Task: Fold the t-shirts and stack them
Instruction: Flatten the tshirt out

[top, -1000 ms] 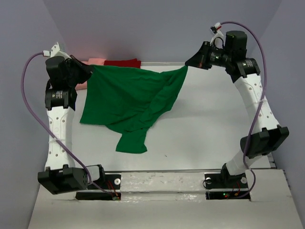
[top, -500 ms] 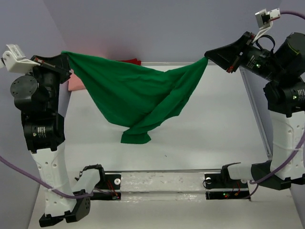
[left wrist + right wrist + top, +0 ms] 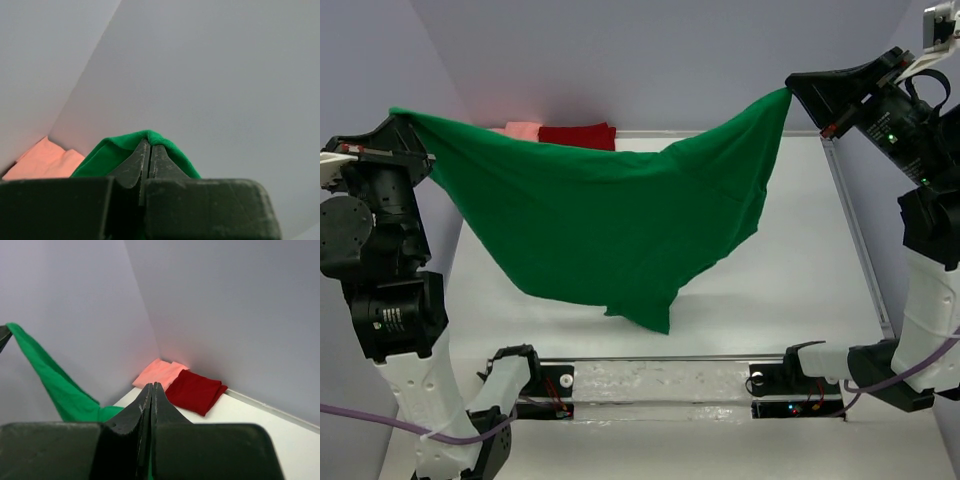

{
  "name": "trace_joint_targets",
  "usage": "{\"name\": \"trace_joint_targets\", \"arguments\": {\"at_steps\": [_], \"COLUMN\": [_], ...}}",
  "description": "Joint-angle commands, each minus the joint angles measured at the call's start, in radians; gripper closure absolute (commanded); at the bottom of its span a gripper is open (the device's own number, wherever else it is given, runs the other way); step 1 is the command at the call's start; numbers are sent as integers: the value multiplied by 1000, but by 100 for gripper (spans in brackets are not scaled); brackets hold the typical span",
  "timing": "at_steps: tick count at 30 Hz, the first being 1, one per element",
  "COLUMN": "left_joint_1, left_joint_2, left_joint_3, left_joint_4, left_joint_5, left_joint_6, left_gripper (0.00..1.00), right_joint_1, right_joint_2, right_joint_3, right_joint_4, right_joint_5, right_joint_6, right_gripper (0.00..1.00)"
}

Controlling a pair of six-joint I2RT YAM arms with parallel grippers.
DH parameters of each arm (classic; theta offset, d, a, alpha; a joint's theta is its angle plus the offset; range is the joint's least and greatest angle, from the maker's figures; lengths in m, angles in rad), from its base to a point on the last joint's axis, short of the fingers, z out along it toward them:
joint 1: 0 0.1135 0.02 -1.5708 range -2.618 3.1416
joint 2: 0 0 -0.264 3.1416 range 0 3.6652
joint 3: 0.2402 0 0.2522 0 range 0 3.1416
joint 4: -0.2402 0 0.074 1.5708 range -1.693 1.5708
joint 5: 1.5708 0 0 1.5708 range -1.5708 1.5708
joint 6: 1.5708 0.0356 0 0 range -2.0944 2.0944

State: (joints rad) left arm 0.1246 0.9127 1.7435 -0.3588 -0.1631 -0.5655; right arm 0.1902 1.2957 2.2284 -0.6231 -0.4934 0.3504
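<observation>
The bright green t-shirt [image 3: 610,215] hangs stretched in the air between both grippers, its lowest tip near the table's front. My left gripper [image 3: 398,115] is shut on its left corner, and the green cloth [image 3: 120,152] wraps over the closed jaws in the left wrist view. My right gripper [image 3: 790,92] is shut on its right corner; in the right wrist view the green cloth [image 3: 55,385] trails off to the left below the closed jaws. The folded salmon-pink shirt [image 3: 523,130] and folded dark red shirt [image 3: 577,135] lie side by side at the back left.
The white table [image 3: 800,270] has a metal rail along its right edge [image 3: 855,235] and walls close at the back and sides. The arm bases [image 3: 660,385] stand along the near edge. The pink [image 3: 160,372] and red [image 3: 195,390] shirts lie in the corner.
Both grippers have risen and moved further apart, lifting the green shirt off the table and spreading it wide. It now hangs lower toward the front.
</observation>
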Motion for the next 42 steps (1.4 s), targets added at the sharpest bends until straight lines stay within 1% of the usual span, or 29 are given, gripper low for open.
{"name": "trace_joint_targets", "arguments": {"at_steps": [1,4,7,8,10,11,13,15,18,19,20,21,24,25,27,29,30,31,32,34,36,37,38,39,40,42], "left_joint_1": [0,0,1,0,0,0,1,0,0,1,0,0,0,1,-11,-37,-83,-112,-132,-190,-194,-194,-194,-194,-215,-232], "left_joint_2": [98,179,225,232,233,235,258,308,392,408,423,429,419,411,384,358,347,333,327,307,241,220,177,157,138,91], "left_joint_3": [17,-25,-114,-178,-246,-309,-372,-387,-369,-354,-348,-346,-372,-406,-432,-440,-423,-405,-385,-349,-378,-397,-444,-472,-523,-564], "left_joint_4": [-44,-83,-75,-51,-25,4,39,49,54,55,57,49,37,34,34,29,23,-3,-26,-66,-45,-33,-2,17,39,28], "left_joint_5": [-26,45,117,131,151,152,154,157,158,189,189,195,220,235,250,252,223,200,177,117,126,135,149,158,158,152], "left_joint_6": [0,-23,-53,-57,-68,-68,-65,-54,-25,-14,-10,-10,-17,-22,-33,-39,-39,-36,-28,-30,-51,-95,-123,-138,-160,-184], "left_gripper": [100,100,100,100,100,100,100,100,100,100,100,100,100,100,100,100,100,100,100,100,100,100,100,100,100,100], "right_joint_1": [-6,-6,-6,-6,-6,-6,-6,-6,-6,-6,-6,-6,-6,-6,-6,-6,-6,-6,-6,-6,-6,-6,-6,-6,-6,-6], "right_joint_2": [62,100,125,135,148,160,209,249,364,431,463,520,579,594,588,533,505,451,424,377,309,286,262,201,170,114], "right_joint_3": [-48,-134,-228,-278,-332,-351,-381,-375,-302,-227,-178,-70,75,138,165,127,96,71,22,-10,-45,-56,-68,-90,-151,-197], "right_joint_4": [36,36,31,33,43,51,63,72,80,80,79,79,86,98,120,141,172,184,197,212,214,211,210,212,224,226], "right_joint_5": [110,101,79,73,66,67,70,70,59,47,35,15,-23,-33,-63,-103,-117,-131,-140,-158,-175,-181,-209,-227,-237,-249], "right_joint_6": [-7,9,18,19,18,15,9,-1,-11,-8,-7,10,35,41,61,74,84,88,93,113,110,107,101,84,82,117], "right_gripper": [100,100,100,100,100,100,100,100,100,100,100,100,100,100,100,100,100,100,100,100,100,100,100,100,100,100]}}
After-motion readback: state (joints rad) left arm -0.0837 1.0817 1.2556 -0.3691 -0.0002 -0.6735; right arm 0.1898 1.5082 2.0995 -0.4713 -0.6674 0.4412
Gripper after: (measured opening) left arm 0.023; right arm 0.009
